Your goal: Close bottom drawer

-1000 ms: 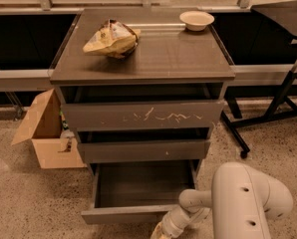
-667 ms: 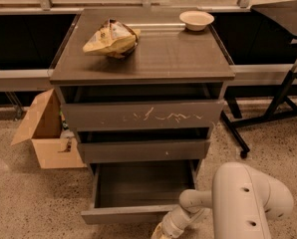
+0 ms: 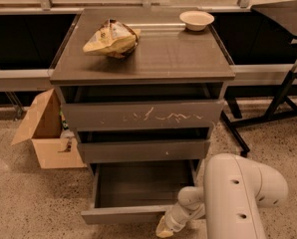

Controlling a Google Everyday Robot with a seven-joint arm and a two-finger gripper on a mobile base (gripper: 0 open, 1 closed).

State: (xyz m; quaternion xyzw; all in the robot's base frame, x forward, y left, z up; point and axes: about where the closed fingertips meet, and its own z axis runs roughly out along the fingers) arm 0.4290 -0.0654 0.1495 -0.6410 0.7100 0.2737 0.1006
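Note:
The bottom drawer [image 3: 133, 214] is the lowest of three dark grey-brown drawers and stands pulled far out, its empty box open to view. Its plain flat front faces the lower edge of the view. My white arm reaches in from the lower right. My gripper [image 3: 164, 228] sits at the bottom edge, by the right half of the drawer front. Whether it touches the front does not show.
The middle drawer [image 3: 143, 151] and the white-scratched top drawer [image 3: 143, 115] stand slightly out. A crumpled chip bag [image 3: 111, 38] and a white bowl [image 3: 197, 19] sit on the cabinet top [image 3: 188, 59]. An open cardboard box [image 3: 46, 131] stands on the floor at left. Black stand legs [image 3: 268, 118] at right.

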